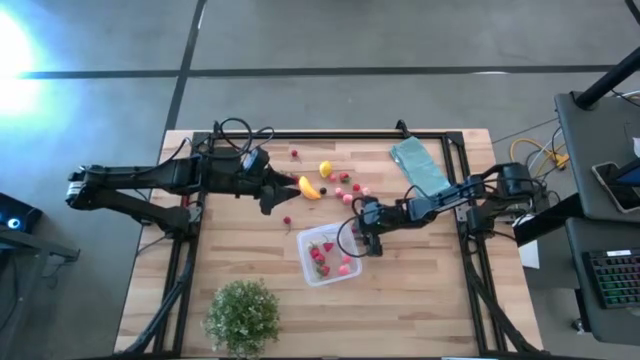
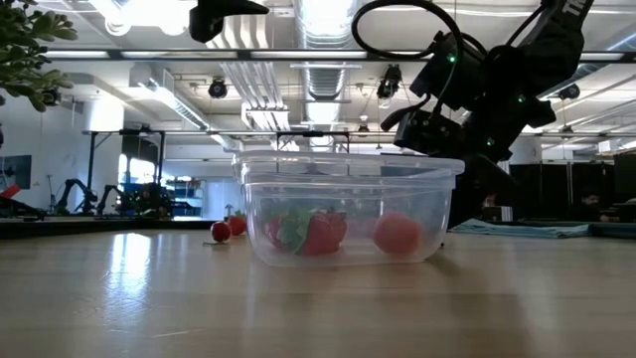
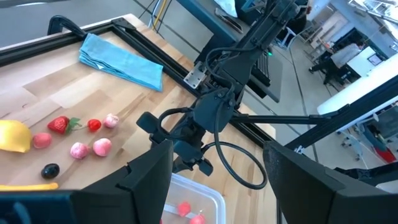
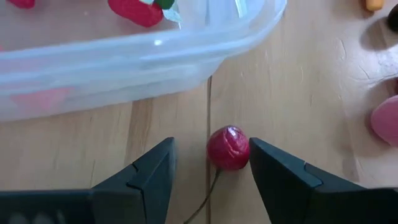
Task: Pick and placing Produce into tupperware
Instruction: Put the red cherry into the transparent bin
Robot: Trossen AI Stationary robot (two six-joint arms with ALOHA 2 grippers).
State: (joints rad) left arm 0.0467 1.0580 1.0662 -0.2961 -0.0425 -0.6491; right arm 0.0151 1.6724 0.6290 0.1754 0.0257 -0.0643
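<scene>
The clear tupperware (image 1: 304,250) stands mid-table and holds a strawberry (image 2: 313,231) and some pink and red pieces. A red cherry (image 4: 228,148) with a thin stem lies on the wood just outside the tupperware's wall (image 4: 124,59). My right gripper (image 4: 211,165) is open and slants down, with one finger on each side of the cherry. More produce lies loose farther back: a banana (image 1: 310,188), a lemon (image 1: 325,169) and several berries (image 1: 345,185). My left gripper (image 1: 290,188) hovers open and empty, high beside the banana. My right gripper has one finger (image 4: 273,174) standing close against the cherry's side (image 4: 245,149), while the other finger is clear of it. I cannot tell whether that finger touches the cherry. The cherry lies on the table.
A teal folded cloth (image 1: 420,165) lies at the far right. A bushy green plant (image 1: 243,315) stands at the near left edge. Two small red pieces (image 2: 227,229) lie on the wood beside the tupperware. Bare wood stretches along the near right.
</scene>
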